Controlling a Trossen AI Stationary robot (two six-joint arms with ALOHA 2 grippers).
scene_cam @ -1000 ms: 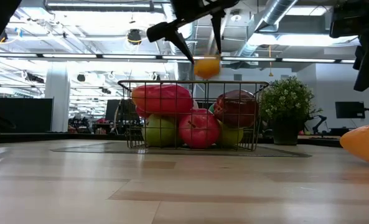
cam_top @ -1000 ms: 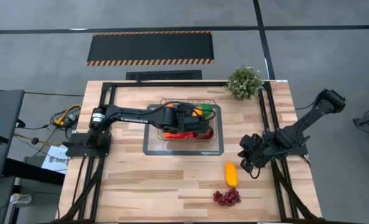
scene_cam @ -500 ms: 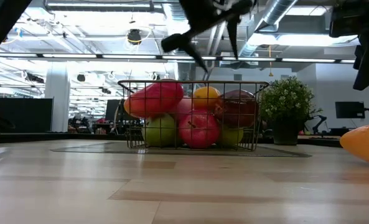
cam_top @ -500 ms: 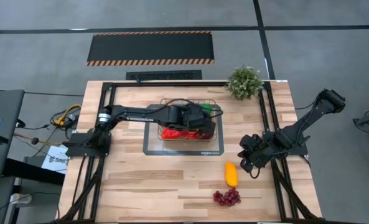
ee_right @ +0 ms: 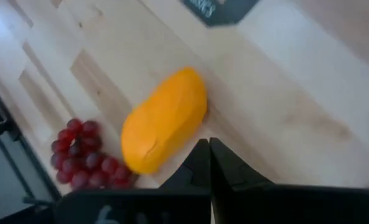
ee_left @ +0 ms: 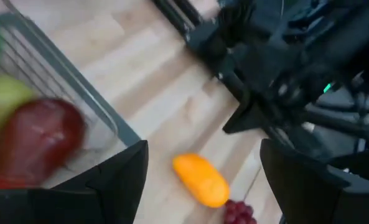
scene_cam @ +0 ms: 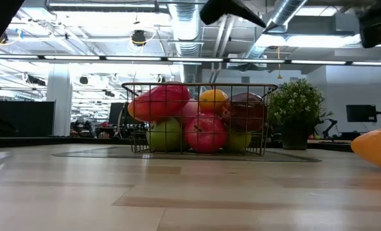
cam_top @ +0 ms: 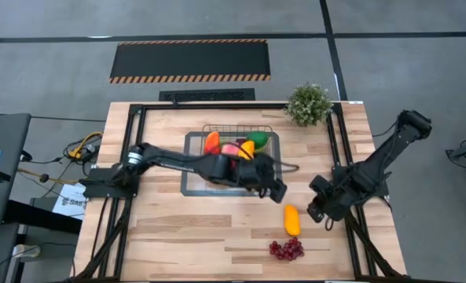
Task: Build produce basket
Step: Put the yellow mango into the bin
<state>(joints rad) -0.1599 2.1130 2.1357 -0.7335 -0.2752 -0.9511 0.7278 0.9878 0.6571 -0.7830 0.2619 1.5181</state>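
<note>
- The wire-mesh basket stands upright on the desk, behind the loose pieces, with see-through grid sides and an open top.
- Produce fills it: a green apple and a red apple at the bottom, a maroon fruit, a red piece and a yellow-orange fruit on top.
- An elongated orange fruit lies on the bare desk, well apart from the basket.
- A purple grape bunch lies just beside it, nearer the desk's front edge.
</note>
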